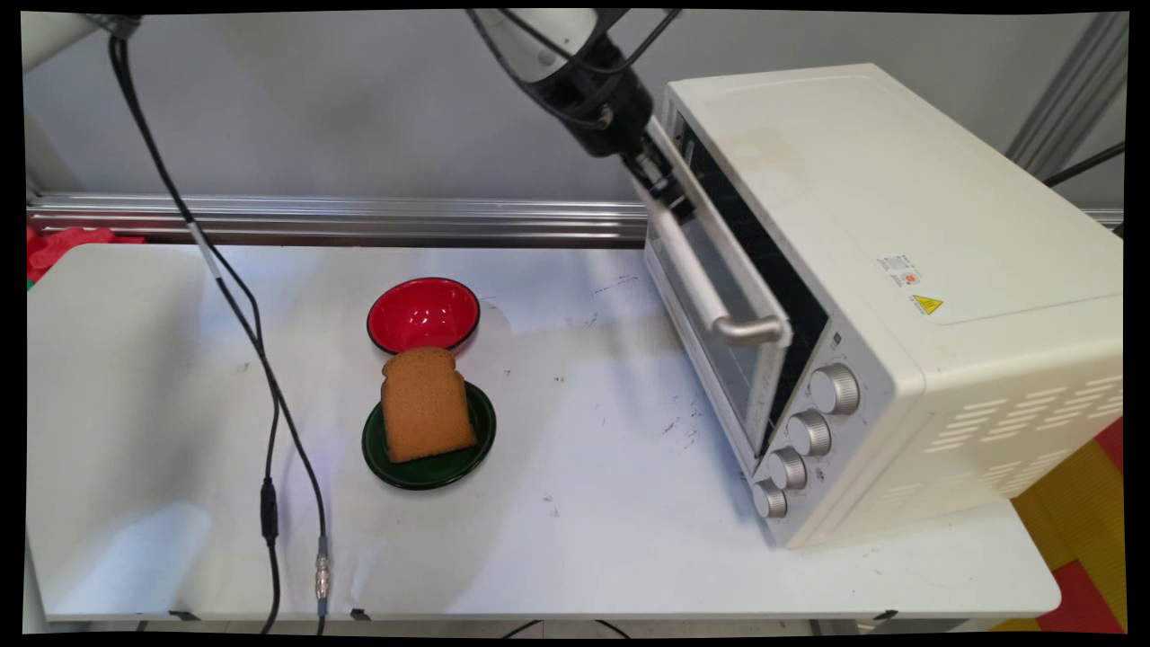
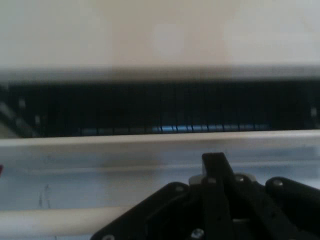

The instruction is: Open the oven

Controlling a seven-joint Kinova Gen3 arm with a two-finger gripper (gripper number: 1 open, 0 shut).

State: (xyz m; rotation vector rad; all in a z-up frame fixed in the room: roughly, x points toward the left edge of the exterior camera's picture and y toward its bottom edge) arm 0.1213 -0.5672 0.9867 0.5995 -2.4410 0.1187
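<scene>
Jaws at the toaster oven's door

The jaws [image 1: 663, 187] sit at the upper end of the door handle [image 1: 705, 288] of the cream toaster oven [image 1: 889, 270]; they are shut and do not grip it. The door stands slightly ajar. At about 8 o'clock on the desk [image 1: 584, 503]: one empty red bowl [image 1: 423, 314], and one green plate [image 1: 429, 438] carrying one slice of toast [image 1: 425, 404]. Four knobs [image 1: 809, 433] line the oven front.

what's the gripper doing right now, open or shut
Gripper: at the far end of the toaster oven door handle, door slightly ajar; it is shut.
</scene>
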